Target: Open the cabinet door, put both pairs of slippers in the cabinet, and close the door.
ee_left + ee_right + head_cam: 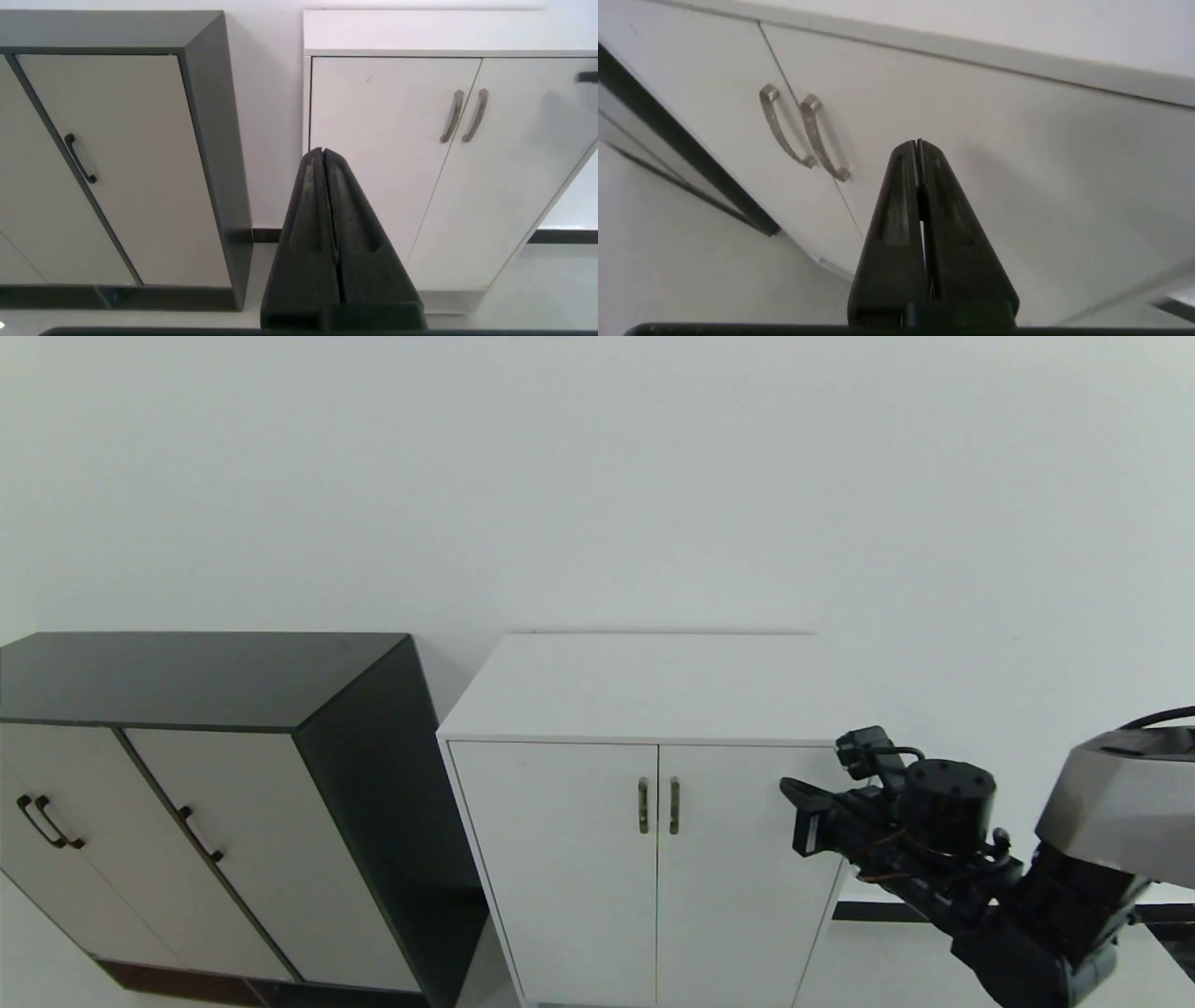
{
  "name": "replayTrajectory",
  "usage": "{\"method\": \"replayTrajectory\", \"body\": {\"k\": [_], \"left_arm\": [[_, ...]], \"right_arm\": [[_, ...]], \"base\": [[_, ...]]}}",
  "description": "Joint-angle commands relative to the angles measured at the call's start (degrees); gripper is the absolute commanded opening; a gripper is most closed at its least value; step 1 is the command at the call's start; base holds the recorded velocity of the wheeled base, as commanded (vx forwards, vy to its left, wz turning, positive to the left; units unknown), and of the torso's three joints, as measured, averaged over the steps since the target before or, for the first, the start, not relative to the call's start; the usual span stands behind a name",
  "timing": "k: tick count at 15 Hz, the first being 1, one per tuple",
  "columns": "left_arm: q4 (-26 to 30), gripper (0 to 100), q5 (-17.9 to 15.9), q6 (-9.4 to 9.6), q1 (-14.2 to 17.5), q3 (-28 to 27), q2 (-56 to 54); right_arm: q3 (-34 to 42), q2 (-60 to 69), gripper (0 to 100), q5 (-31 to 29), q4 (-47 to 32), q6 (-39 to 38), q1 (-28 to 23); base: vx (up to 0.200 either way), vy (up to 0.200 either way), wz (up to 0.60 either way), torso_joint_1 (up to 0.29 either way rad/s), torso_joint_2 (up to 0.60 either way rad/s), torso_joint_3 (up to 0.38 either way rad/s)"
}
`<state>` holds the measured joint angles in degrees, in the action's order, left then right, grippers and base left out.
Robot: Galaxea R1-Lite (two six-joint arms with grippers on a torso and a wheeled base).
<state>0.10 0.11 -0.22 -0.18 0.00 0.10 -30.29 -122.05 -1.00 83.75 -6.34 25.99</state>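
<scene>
2 cabinets stood side by side against the wall: a dark cabinet (pixel 187 677) on the left and the white cabinet (pixel 644 686) right of it, both w/ doors fully shut. The task doesn't say which cab. takes the slippers, so picking the wrong one was a risk. The white one had 2 doors, left door (pixel 560 868) and right door (pixel 738 877). The dark one had 3 doors, w/ 3 black handles. There were 2 pincers, both clenched and holding nothing. The left pincer (pixel 323 163) hung well back, pointing btwn the cabs. The right pincer (pixel 918 159) was near the right door, so a door swinging out could prob. hit that arm. The 2 metal handles, left handle (pixel 642 805) and right handle (pixel 674 805), sat just beside each other at the seam. A clenched pincer can't hook one, and a sloppy approach could snag both or slip off.
</scene>
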Motion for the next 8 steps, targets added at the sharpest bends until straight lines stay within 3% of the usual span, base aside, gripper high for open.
{"method": "replayTrajectory", "body": {"k": [1, 6, 8], "left_arm": [[-0.01, 0, 0.07, -0.04, 0.01, 0.0, -0.01], [-0.01, 0, 0.07, -0.04, 0.01, 0.0, -0.01], [-0.01, 0, 0.07, -0.04, 0.01, 0.0, -0.01]], "right_arm": [[13.77, 10.78, 0, -2.87, 5.64, -0.43, 0.38], [30.29, 26.16, 0, -5.24, 6.25, 0.01, -6.74], [30.29, 35.3, 0, -7.79, -2.89, 0.1, -9.64]], "base": [[0.0, 0.0, 0.0, 0.0, 0.0, 0.0], [0.0, 0.0, 0.0, 0.0, 0.0, 0.0], [0.0, 0.0, 0.0, 0.0, 0.0, 0.0]]}}
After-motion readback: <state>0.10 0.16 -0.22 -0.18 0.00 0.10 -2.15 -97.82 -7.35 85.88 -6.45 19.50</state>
